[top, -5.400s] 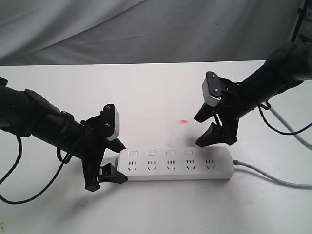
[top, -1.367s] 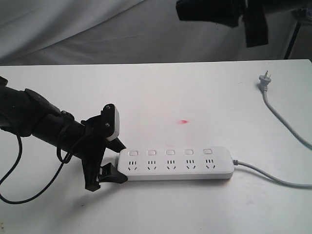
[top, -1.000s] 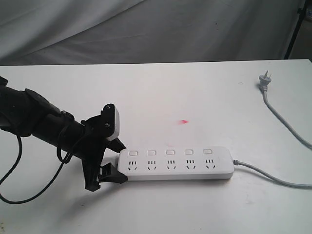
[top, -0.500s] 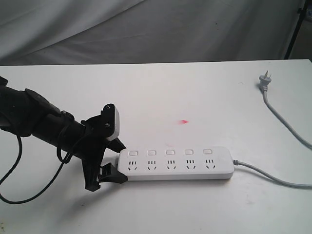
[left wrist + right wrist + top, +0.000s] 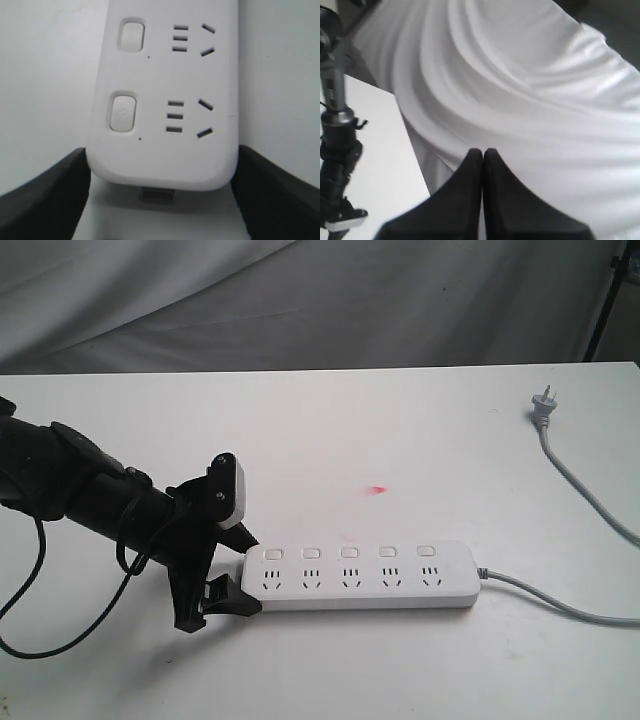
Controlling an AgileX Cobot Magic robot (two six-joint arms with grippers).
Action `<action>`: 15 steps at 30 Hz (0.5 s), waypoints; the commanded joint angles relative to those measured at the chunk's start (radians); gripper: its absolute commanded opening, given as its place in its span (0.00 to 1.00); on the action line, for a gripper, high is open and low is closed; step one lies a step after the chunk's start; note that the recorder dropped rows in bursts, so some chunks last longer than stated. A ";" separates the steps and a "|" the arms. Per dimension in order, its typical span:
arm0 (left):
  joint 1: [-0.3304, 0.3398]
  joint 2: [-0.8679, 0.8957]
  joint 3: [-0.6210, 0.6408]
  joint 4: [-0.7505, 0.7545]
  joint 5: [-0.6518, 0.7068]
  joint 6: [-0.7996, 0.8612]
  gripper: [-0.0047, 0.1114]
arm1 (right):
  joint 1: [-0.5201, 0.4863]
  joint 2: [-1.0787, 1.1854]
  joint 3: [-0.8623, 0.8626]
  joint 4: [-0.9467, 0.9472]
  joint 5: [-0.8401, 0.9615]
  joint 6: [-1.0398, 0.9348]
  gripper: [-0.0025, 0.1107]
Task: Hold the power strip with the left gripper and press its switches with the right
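The white power strip (image 5: 360, 575) lies flat on the table, its row of switches (image 5: 349, 552) on the far side of the sockets. My left gripper (image 5: 247, 573) clasps the strip's left end, one black finger against each long side. In the left wrist view the power strip (image 5: 165, 100) sits between the two fingers (image 5: 50, 195), and two switches (image 5: 122, 111) show. My right gripper (image 5: 483, 152) is shut on nothing and faces draped white cloth; it is out of the exterior view.
The grey cord (image 5: 560, 605) runs from the strip's right end off to the right and back to the plug (image 5: 543, 405) at the far right. A small red mark (image 5: 376, 489) lies mid-table. White cloth (image 5: 300, 300) hangs behind. A black stand (image 5: 335, 150) shows beside the cloth.
The right arm, earlier down over the strip's right end, rose to the top of the exterior view and has left it. Left gripper and strip have not moved.
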 commanded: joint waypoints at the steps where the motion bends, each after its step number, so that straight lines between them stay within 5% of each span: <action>1: -0.005 0.002 -0.004 -0.003 -0.012 0.001 0.04 | 0.002 -0.054 0.003 -0.338 -0.130 0.421 0.02; 6: -0.005 0.002 -0.004 -0.003 -0.012 0.001 0.04 | 0.042 -0.135 0.077 -0.548 -0.275 0.674 0.02; 15: -0.005 0.002 -0.004 -0.003 -0.012 0.001 0.04 | 0.132 -0.336 0.361 -0.594 -0.580 0.765 0.02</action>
